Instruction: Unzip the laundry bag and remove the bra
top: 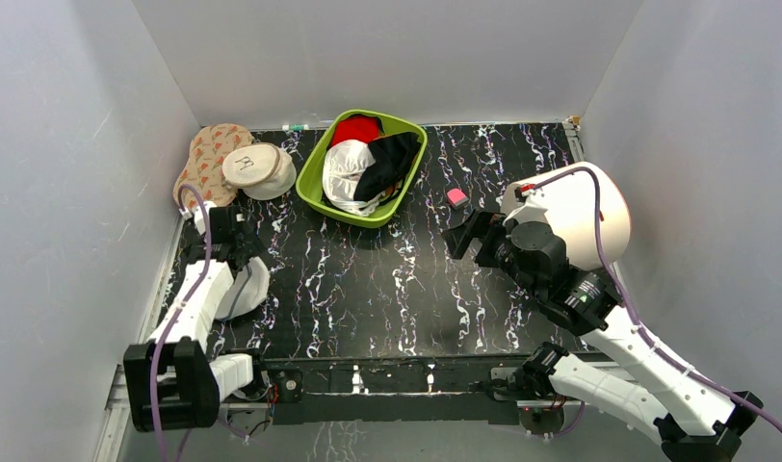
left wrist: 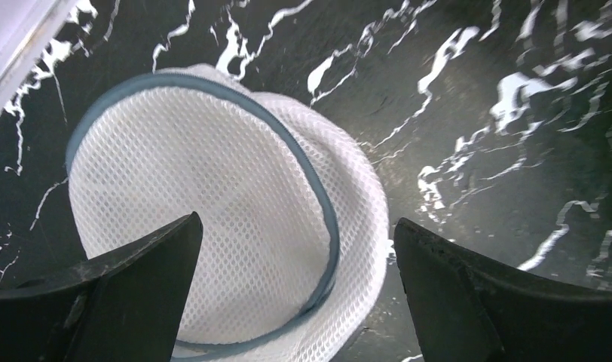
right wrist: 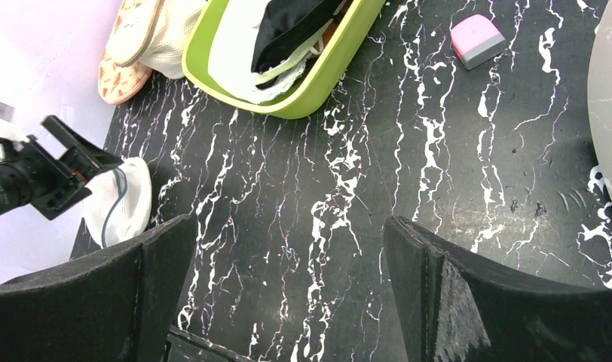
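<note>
Mesh of the laundry bag [left wrist: 212, 226] fills the space right under the left gripper [left wrist: 295, 226], whose fingers stand wide apart and hold nothing, with the grey zipper line [left wrist: 332, 226] curving round the bag's rim from one finger's side toward the other. The bag lies left of the green tub [top: 363, 219] and nearer the arm bases, so the left arm is by far the closer one. The right gripper [right wrist: 289, 226], also spread and empty, hangs right of the tub, well apart from the bag. A white glossy garment [top: 344, 171] in the tub may be the bra, though I cannot tell that, nor whether the bag is zipped.
</note>
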Motion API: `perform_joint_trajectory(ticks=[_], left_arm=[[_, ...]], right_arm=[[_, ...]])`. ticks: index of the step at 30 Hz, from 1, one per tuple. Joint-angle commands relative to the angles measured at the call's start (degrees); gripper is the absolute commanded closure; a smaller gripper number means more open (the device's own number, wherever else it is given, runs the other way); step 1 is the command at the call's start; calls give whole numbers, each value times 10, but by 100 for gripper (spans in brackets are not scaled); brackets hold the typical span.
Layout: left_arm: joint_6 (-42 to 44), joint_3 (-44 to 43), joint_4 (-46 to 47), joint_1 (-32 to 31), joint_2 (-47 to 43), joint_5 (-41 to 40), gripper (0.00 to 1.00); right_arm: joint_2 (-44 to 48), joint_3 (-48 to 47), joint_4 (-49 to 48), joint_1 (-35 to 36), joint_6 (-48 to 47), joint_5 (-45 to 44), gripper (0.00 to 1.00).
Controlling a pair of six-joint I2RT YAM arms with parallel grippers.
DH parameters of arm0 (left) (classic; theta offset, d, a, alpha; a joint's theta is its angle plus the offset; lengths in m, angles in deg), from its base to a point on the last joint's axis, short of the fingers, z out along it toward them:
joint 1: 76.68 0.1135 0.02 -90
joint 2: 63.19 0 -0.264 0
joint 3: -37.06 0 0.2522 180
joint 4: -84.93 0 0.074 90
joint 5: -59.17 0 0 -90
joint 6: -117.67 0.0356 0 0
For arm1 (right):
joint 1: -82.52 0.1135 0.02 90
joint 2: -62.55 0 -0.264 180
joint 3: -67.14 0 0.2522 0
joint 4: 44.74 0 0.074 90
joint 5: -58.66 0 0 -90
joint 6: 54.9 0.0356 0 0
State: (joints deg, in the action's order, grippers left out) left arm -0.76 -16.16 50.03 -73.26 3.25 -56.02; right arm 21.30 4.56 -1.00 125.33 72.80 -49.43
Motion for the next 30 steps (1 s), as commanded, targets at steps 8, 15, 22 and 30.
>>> perform_joint_trajectory(ticks=[8, 15, 22, 30], left_arm=[[33, -79, -2, -19, -112, 121, 2], [139, -202, 56, -190, -89, 161, 2], [191, -350, 83, -249, -54, 234, 2], [226, -416, 96, -249, -102, 200, 2]], right_arm=[[-81, -92, -5, 2, -68, 3, 3], [-164, -207, 29, 2, -137, -43, 2], [-220, -336, 66, 2, -174, -134, 2], [-209, -403, 58, 2, -213, -140, 2]])
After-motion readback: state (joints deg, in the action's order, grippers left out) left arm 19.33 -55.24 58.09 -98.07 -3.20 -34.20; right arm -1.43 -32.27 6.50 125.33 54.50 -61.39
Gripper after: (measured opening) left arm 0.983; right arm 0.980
